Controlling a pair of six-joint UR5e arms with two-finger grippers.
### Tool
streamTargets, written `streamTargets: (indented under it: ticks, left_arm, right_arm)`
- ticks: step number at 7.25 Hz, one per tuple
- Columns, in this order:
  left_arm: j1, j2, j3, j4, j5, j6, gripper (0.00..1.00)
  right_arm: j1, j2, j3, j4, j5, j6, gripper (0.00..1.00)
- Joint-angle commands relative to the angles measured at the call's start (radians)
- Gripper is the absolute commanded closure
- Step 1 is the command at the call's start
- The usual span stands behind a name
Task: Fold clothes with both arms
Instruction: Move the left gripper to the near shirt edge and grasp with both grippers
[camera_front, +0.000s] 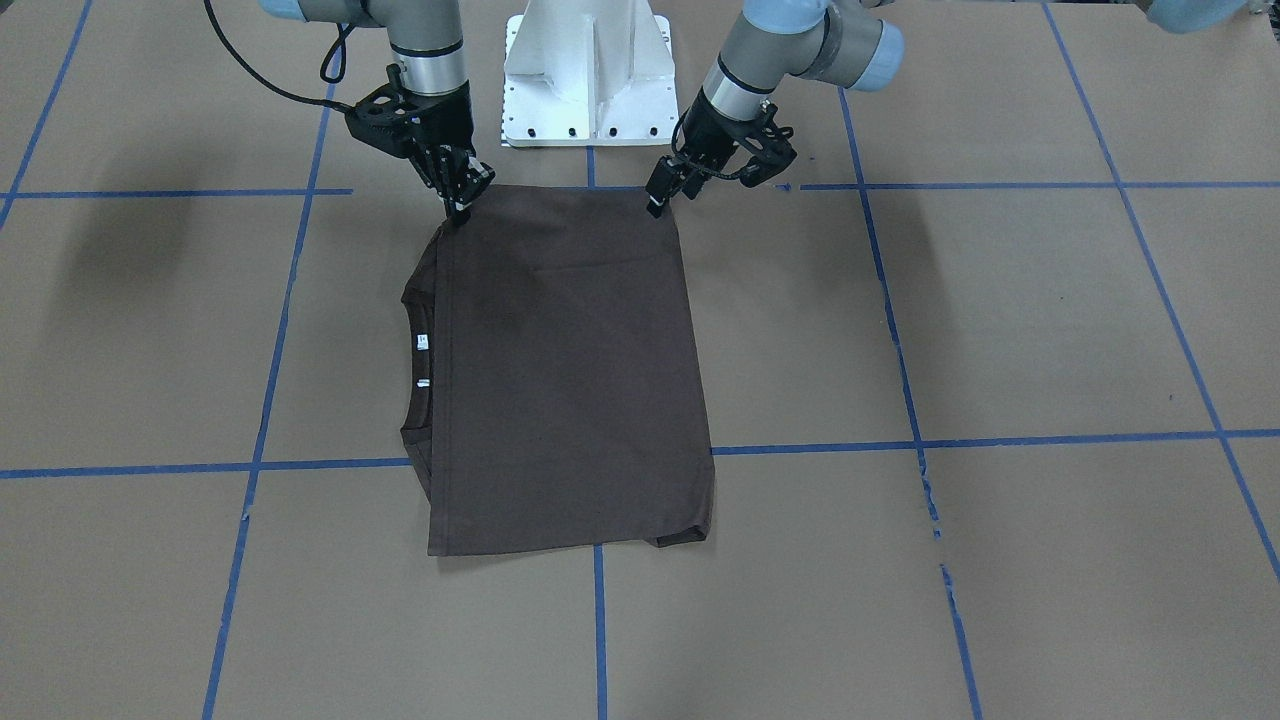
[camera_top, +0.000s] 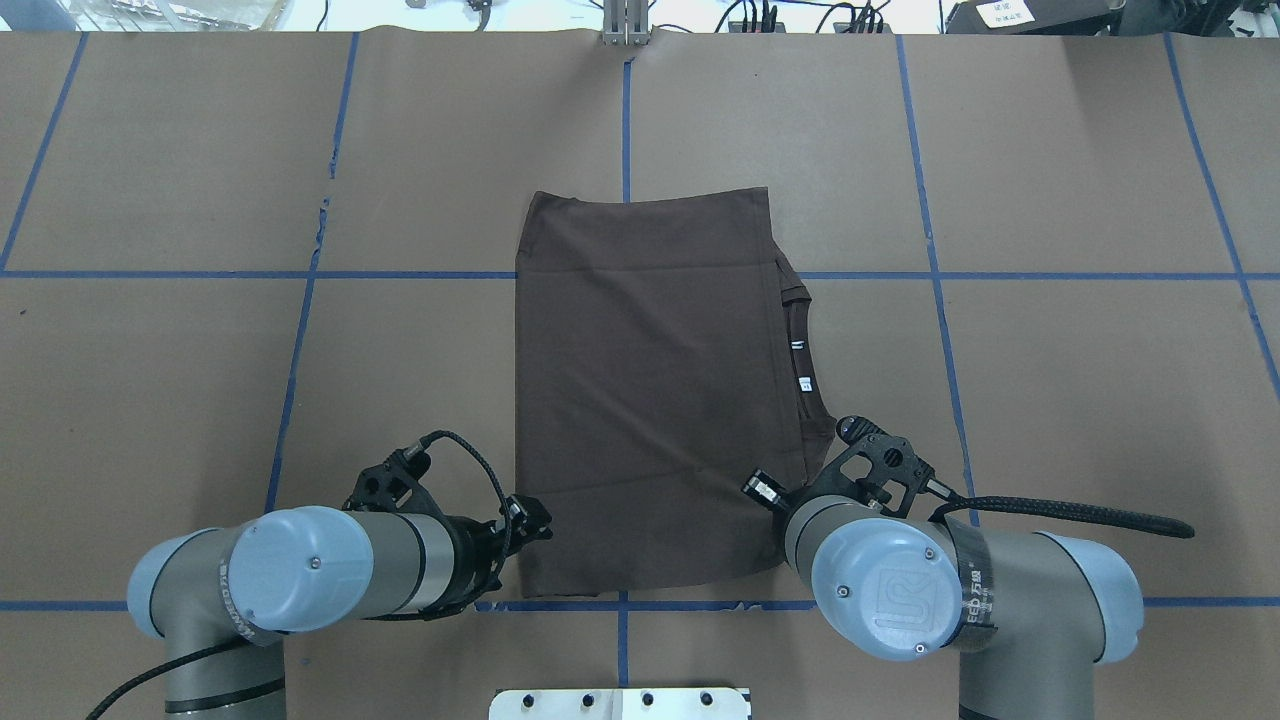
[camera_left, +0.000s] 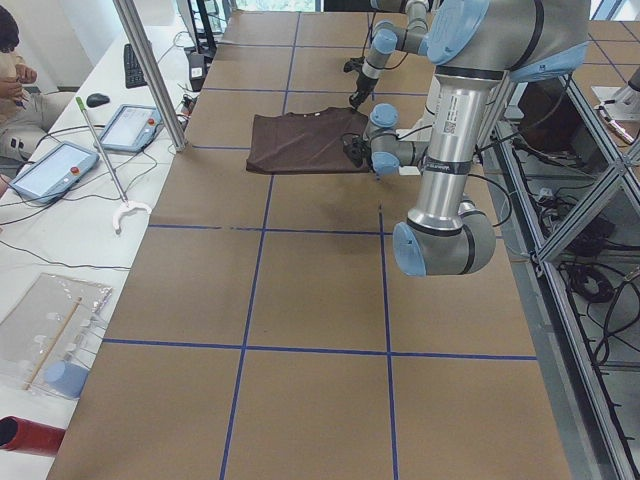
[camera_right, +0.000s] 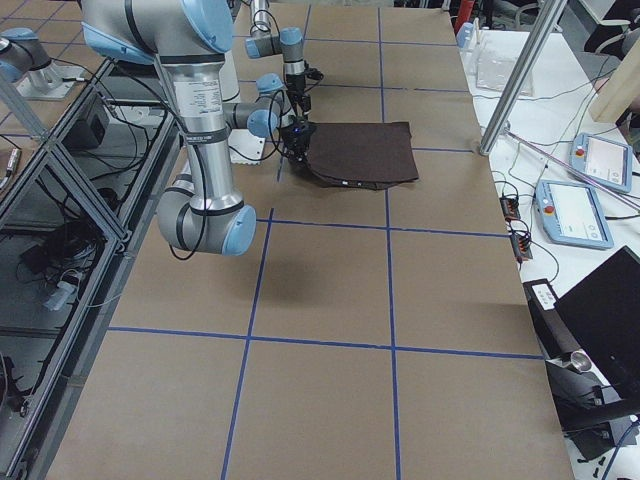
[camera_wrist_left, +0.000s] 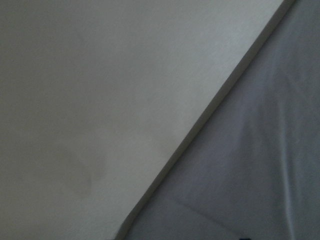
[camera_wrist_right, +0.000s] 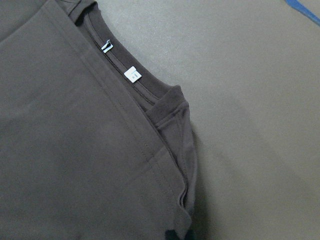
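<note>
well, the brown shirt (camera_front: 570, 370) lies folded flat on the table (camera_front: 1000, 320), with its collar on the right arm's side. i see the left gripper (camera_front: 656, 203) and right gripper (camera_front: 457, 210) tips-down at its two corners nearest the robot; the right is clenched on cloth, the left is still open.

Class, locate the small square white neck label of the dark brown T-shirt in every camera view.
Exterior front-facing: small square white neck label at the left edge of the dark brown T-shirt.
Overhead exterior: the label at its right edge.
Exterior left: too small to tell.
Exterior right: too small to tell.
Left wrist: not in it.
Right wrist: the label, upper left.
Shared landmark: ribbed round collar around it.
</note>
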Motion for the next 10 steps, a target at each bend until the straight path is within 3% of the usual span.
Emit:
streamTargets:
  ticks: [1,2,3,5,8,10]
  left_arm:
    - [0.019,-0.008,0.013,0.0,-0.001,-0.001,0.5]
    - [0.019,-0.008,0.019,0.0,-0.001,-0.003,0.61]
    - [0.023,-0.009,0.045,-0.003,0.001,-0.003,0.64]
    - [0.023,-0.017,0.031,-0.001,-0.008,0.009,1.0]
    - [0.022,-0.017,-0.004,-0.007,-0.031,0.015,1.0]
    - [0.016,0.013,-0.175,0.003,-0.062,-0.001,1.0]
  right_arm:
    - [0.001,-0.003,0.0,0.0,0.0,-0.001,1.0]
    - [0.001,-0.001,0.0,0.0,0.002,-0.001,1.0]
    - [0.001,0.0,0.001,0.0,0.002,-0.001,1.0]
    - [0.001,0.0,0.003,0.0,0.002,-0.001,1.0]
    - [0.003,-0.001,0.006,0.0,0.002,-0.003,1.0]
    - [-0.002,-0.051,0.105,0.0,0.019,0.0,1.0]
